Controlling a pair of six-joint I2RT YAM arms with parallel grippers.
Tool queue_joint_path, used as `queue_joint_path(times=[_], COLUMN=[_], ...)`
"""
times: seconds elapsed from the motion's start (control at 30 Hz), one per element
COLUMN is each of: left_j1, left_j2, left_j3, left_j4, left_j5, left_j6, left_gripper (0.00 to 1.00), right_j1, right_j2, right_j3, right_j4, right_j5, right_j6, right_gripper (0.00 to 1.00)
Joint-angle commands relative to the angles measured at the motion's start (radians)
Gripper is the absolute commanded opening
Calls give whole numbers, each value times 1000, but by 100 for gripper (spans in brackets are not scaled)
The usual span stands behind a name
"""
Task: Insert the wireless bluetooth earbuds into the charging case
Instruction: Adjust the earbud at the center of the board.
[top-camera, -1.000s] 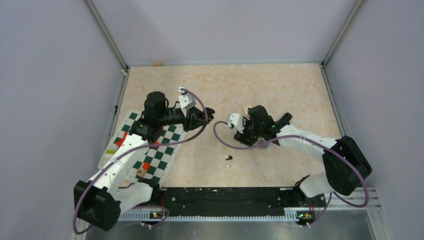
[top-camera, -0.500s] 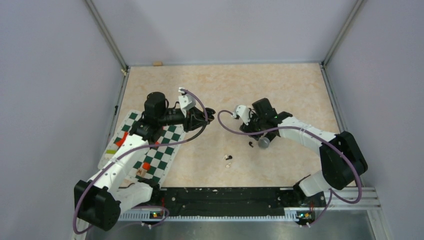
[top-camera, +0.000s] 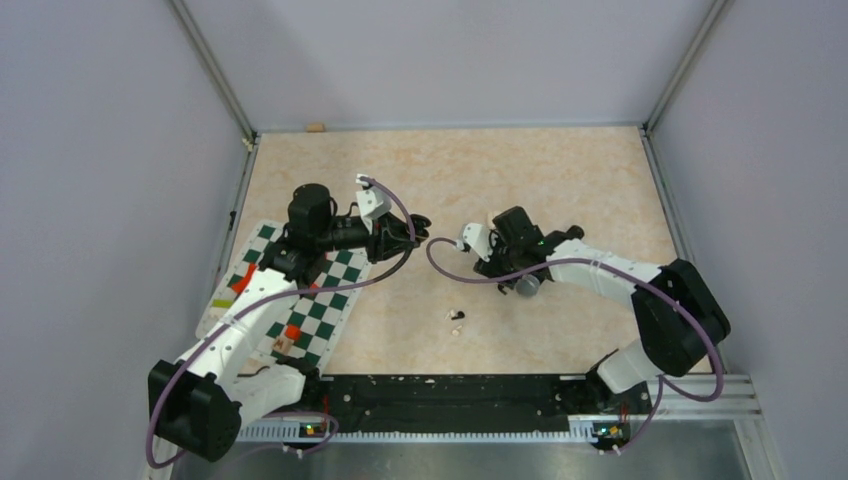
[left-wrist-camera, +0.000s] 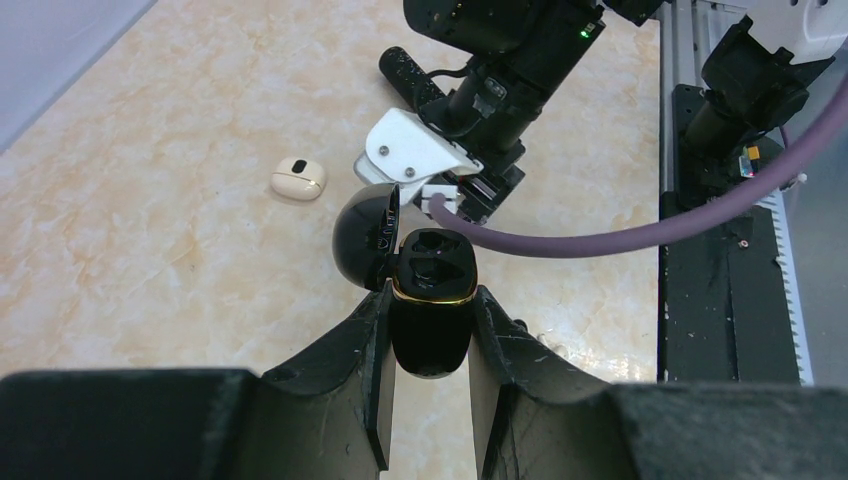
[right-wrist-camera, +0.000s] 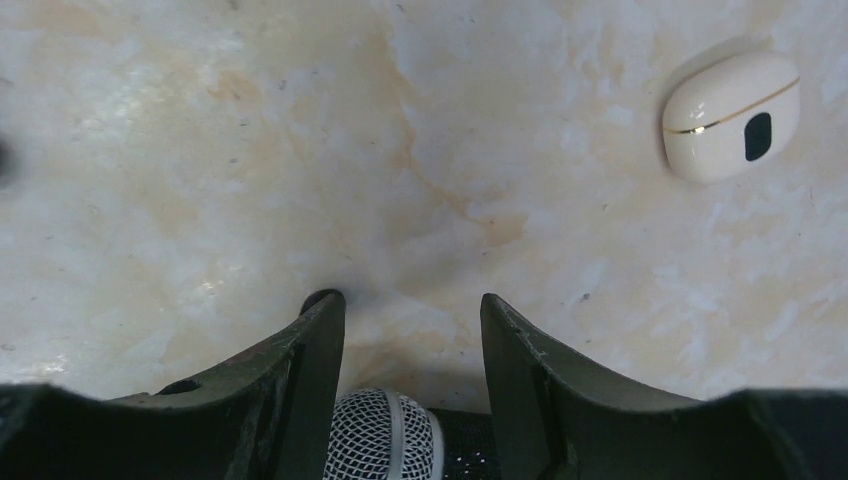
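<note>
Left gripper (left-wrist-camera: 428, 300) clamped on black charging case (left-wrist-camera: 432, 330), lid open. Right gripper (right-wrist-camera: 412, 320) fingers apart over table (top-camera: 560, 180), microphone (right-wrist-camera: 385, 435) low between them, white case (right-wrist-camera: 730, 117) at 2 o'clock. 4 earbuds (top-camera: 457, 318) loose on table, 3 at 8 o'clock of microphone, 1 right beside it.

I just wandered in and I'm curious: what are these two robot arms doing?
The left gripper grips a black charging case in its jaws, lid open and slots apparently empty. The right gripper hangs low over the table, jaws apart with nothing between them, a microphone lying close by. A white case lies shut on the table. Three tiny earbuds lie loose nearer the arms' bases and another by the microphone, not yet in any case.
</note>
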Motion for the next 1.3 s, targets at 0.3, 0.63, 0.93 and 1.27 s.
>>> queue_joint_path(times=[0.3, 0.63, 0.93, 1.27], left_j1=[25, 64, 77, 80], left_j2=[-18, -28, -38, -35], left_j3=[10, 17, 2, -3], left_j4=[56, 65, 78, 89], left_j5=[59, 79, 81, 81], left_j6=[-32, -58, -65, -73], left_gripper=[0, 0, 0, 0], right_j1=[72, 115, 160, 188], right_j2=[-212, -280, -175, -161], right_j3=[-192, -373, -310, -330], right_j4=[227, 504, 461, 452], right_j5=[-449, -550, -580, -595], right_j6=[-54, -359, -376, -386], right_gripper=[53, 53, 50, 42])
